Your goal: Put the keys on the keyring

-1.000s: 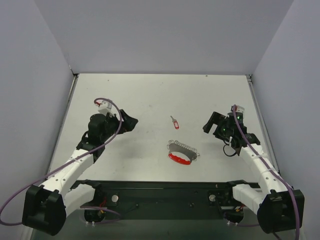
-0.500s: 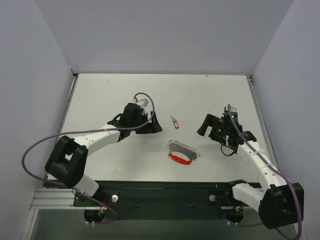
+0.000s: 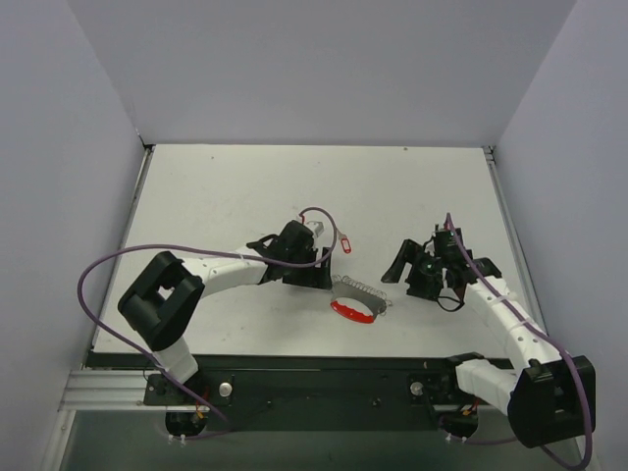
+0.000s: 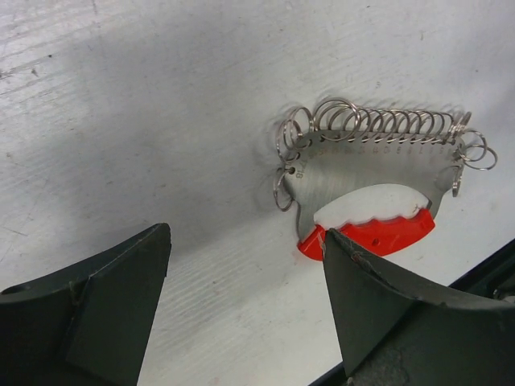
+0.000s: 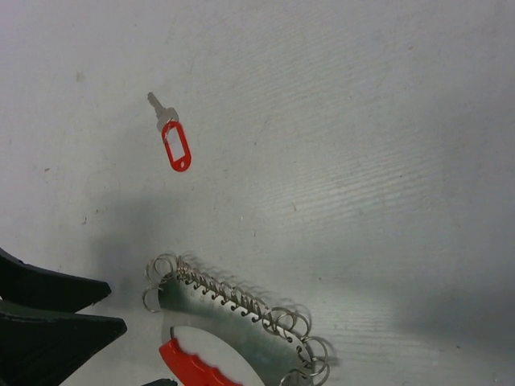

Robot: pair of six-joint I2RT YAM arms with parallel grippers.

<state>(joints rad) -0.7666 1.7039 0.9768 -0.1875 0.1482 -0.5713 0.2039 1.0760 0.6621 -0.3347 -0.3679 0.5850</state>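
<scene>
Biggest change: the left arm swung in from far out on the left side of the keyring [image 3: 358, 299] and ended up just to its upper left. The left gripper [image 3: 319, 273] now hung right next to the ring's ridged silver band. In the left wrist view the gripper [image 4: 245, 241] had its jaws wide apart with nothing in them, and the keyring [image 4: 366, 201] lay just past the tips, on the right-hand side.

The right gripper [image 3: 400, 267] had crept a little closer to the keyring from the right but stayed clear of it. Its jaws looked apart in the top view and held nothing.

Neither task thing had moved. The keyring lay flat on the table [image 3: 216, 186], red arc on the side nearest the arm bases and silver band on the far side. The key [image 3: 343, 240] lay loose on the table just beyond the keyring's far side, close to the left wrist and apart from the ring. The right wrist view showed this best: key [image 5: 173, 137] well above the keyring [image 5: 233, 322], with bare table between them.

My read was that this was still the approach. Nothing was gripped and the key was not on the ring. The left arm looked set to pin or pick up the keyring, which left the key for the right arm. A key that small and flat would be fiddly to pinch.
</scene>
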